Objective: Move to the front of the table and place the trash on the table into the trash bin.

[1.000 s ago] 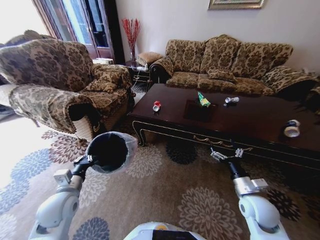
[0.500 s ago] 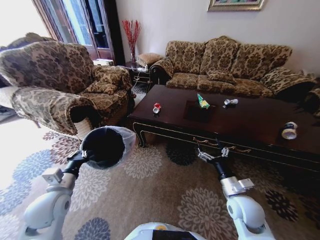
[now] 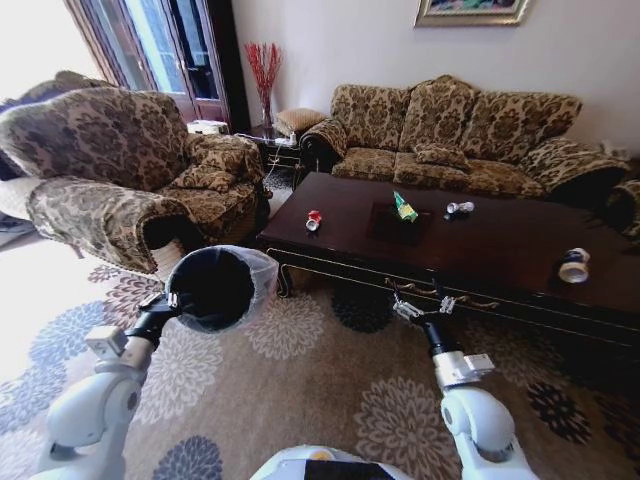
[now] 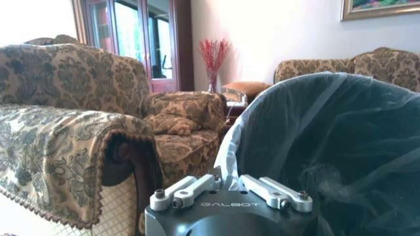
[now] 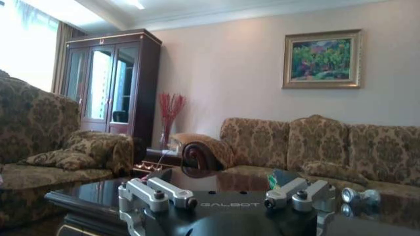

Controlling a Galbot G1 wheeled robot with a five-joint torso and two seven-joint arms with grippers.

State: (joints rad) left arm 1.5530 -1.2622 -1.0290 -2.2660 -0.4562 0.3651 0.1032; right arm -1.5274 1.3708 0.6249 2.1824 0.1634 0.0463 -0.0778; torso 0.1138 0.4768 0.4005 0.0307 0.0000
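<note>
The table (image 3: 500, 245) stands ahead and to my right, dark and glossy with gold trim. On it lie the trash pieces: a red-and-white can (image 3: 314, 219), a green wrapper (image 3: 404, 206), a small silvery bottle (image 3: 459, 208) and a beige-and-white bottle (image 3: 573, 265) far right. My left gripper (image 3: 170, 303) is shut on the rim of the trash bin (image 3: 212, 288), held above the carpet left of the table. In the left wrist view the trash bin (image 4: 328, 147) sits just past the left gripper (image 4: 229, 186). My right gripper (image 3: 420, 306) hangs open before the table's front edge, and the right wrist view has the right gripper (image 5: 223, 195) facing the green wrapper (image 5: 279, 178) and silvery bottle (image 5: 357, 195).
A patterned armchair (image 3: 110, 170) stands at the left, close to the table's left end. A long sofa (image 3: 450, 135) runs behind the table. Flowered carpet (image 3: 330, 390) lies open between me and the table. A dark cabinet (image 3: 170, 50) and a vase of red twigs (image 3: 263, 70) stand at the back.
The whole head view has shifted slightly, so the camera moved. In the picture my right gripper has drifted left along the table's front edge; the left arm still carries the bin.
</note>
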